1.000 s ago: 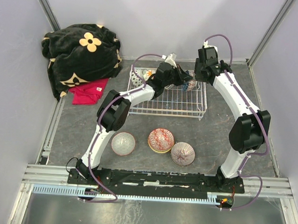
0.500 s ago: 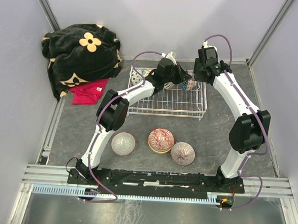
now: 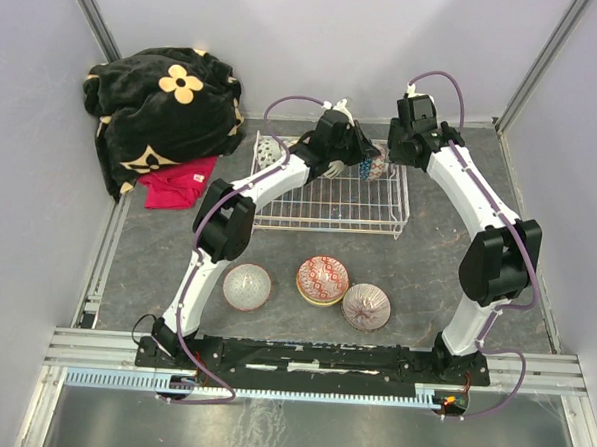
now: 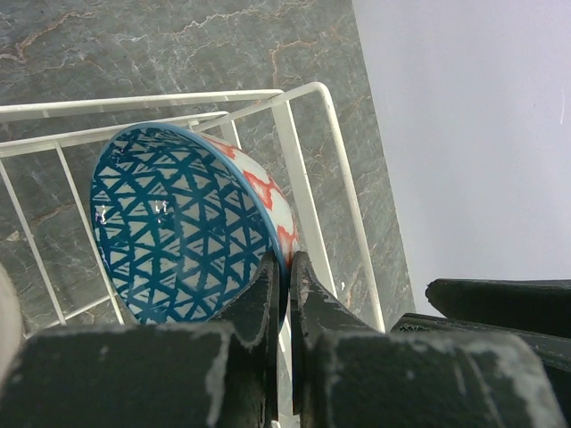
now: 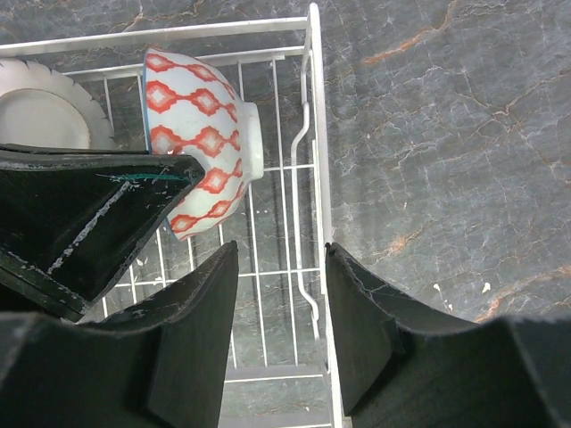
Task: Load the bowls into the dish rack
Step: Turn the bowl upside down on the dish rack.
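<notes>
The blue-lattice bowl [image 4: 178, 223] is pinched at its rim by the left tool [image 4: 281, 267]. The tool's fingers are pressed together on the thin wall, one inside and one outside. The bowl stands on edge inside the dish rack [image 4: 308, 160], in its far right corner, with its red-patterned back just beside the corner wire. The right tool [image 5: 281, 259] hangs half-spread and empty above the rack's right side wire, gripping nothing.

Over the last second the left tool has drawn a little to the left along the rack's far side, taking the bowl with it. The rack itself seems to have slid slightly the same way, while the right arm has kept its place. I read this as the bowl being settled upright, with letting go the step to come. The rack's shift suggests the bowl is dragging on the wires.

The left wrist view shows most clearly the blue triangle lattice inside the bowl and the pinch on its rim. The right wrist view gives the outside instead: red diamonds on white, and a white scalloped bowl [image 5: 45, 107] next along the far side. Whether the held bowl's lower edge rests on the grid floor is hidden there by the left tool. The top view alone shows three bowls [image 3: 322, 280] on the counter [image 3: 146, 266] in front of the rack, not yet loaded.
</notes>
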